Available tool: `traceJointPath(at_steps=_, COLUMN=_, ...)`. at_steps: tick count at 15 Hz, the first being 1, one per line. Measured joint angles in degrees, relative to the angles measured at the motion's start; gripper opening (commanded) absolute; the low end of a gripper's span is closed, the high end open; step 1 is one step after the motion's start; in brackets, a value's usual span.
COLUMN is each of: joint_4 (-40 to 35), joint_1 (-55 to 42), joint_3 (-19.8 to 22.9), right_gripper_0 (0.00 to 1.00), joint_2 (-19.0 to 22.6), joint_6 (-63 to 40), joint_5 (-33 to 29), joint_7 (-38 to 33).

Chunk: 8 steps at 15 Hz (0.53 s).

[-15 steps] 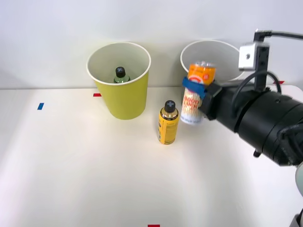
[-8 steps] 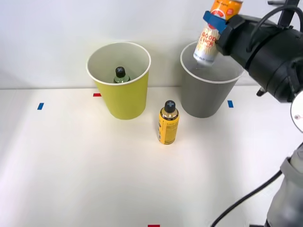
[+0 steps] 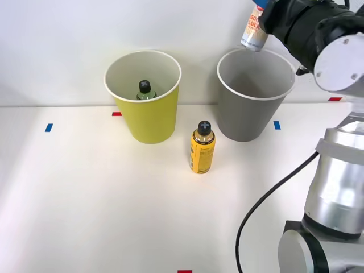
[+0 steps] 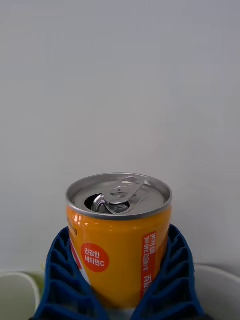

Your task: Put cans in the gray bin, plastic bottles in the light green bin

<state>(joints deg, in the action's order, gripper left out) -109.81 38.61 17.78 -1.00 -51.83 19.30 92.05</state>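
Up it goes: in the last second we've swung the can point(image 3: 252, 33) back from beside the yellow bottle point(image 3: 202, 147) and raised it, and now we've got it hanging high above the gray bin point(image 3: 250, 111), over the far part of its rim. Our right gripper point(image 4: 120, 290) has its blue ribbed fingers point(image 4: 62, 272) pinching the can from both sides, and at the wrist we see the opened silver top and pull tab facing us. The can looks close to upright, tilted a touch. Over in the light green bin point(image 3: 149, 116), a small green bottle point(image 3: 145, 90) already sits inside. So we reckon this can is a release away from being sorted, provided it clears the rim. After that, the yellow bottle standing between the bins is what's left for us.
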Motion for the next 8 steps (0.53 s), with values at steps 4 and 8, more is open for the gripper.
traceJointPath(at_steps=4, joint_4=8.01, joint_1=0.57, joint_3=-1.24, right_gripper_0=0.00, joint_2=0.00, joint_6=7.70, joint_5=-4.33, joint_7=1.38)
traceJointPath(at_steps=8, joint_4=11.84, joint_1=0.61, joint_3=-1.80, right_gripper_0=0.00, joint_2=1.39, joint_6=8.59, joint_5=-4.61, joint_7=2.66)
